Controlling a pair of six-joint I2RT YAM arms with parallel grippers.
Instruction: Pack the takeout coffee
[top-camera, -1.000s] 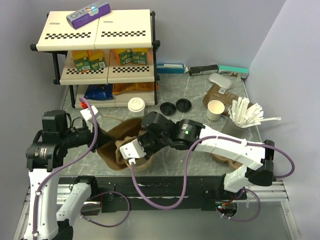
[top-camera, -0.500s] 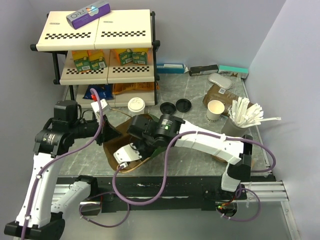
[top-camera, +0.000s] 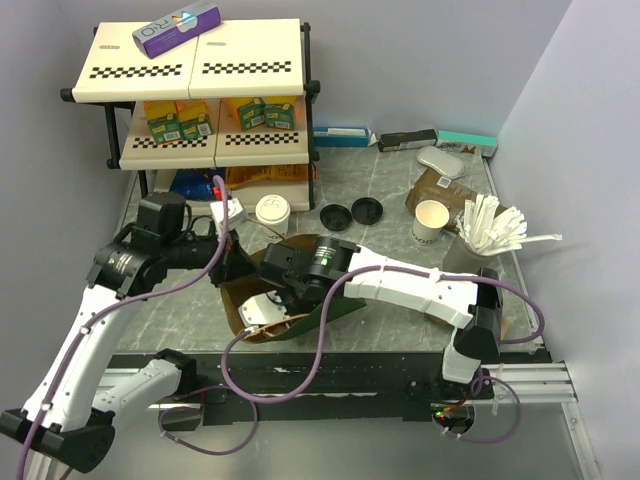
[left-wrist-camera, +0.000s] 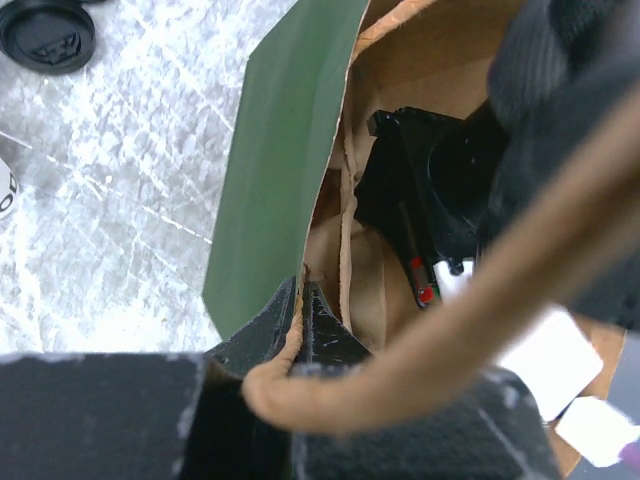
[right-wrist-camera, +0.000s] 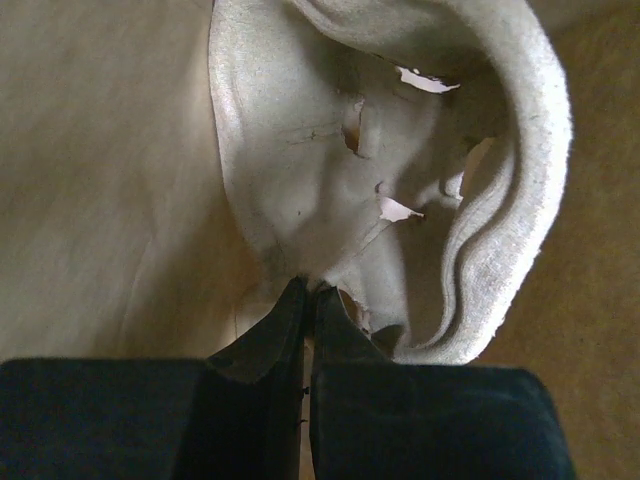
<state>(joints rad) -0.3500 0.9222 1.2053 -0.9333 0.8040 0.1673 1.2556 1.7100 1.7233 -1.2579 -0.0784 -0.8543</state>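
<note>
Two white paper cups stand on the table: one with a white lid (top-camera: 272, 212) in front of the shelf, and an open one (top-camera: 431, 221) at the right. A brown paper bag with a green side (top-camera: 305, 318) sits between the arms. My left gripper (left-wrist-camera: 305, 292) is shut on the bag's rim (left-wrist-camera: 345, 215), and its tan handle (left-wrist-camera: 470, 320) loops across the left wrist view. My right arm (top-camera: 400, 285) reaches into the bag's mouth. Inside, my right gripper (right-wrist-camera: 312, 292) is shut on the edge of a pale moulded-pulp tray (right-wrist-camera: 300, 150).
Two black lids (top-camera: 350, 212) lie behind the bag. A grey tumbler of white sticks (top-camera: 480, 240) and a brown packet (top-camera: 440, 185) are at the right. A three-tier shelf (top-camera: 190, 110) fills the back left. Flat boxes (top-camera: 405, 140) line the back wall.
My left arm has swung right and toward the shelf, drawing the bag's rim with it. My right arm has pushed deeper into the bag, which now stands more closed around it.
</note>
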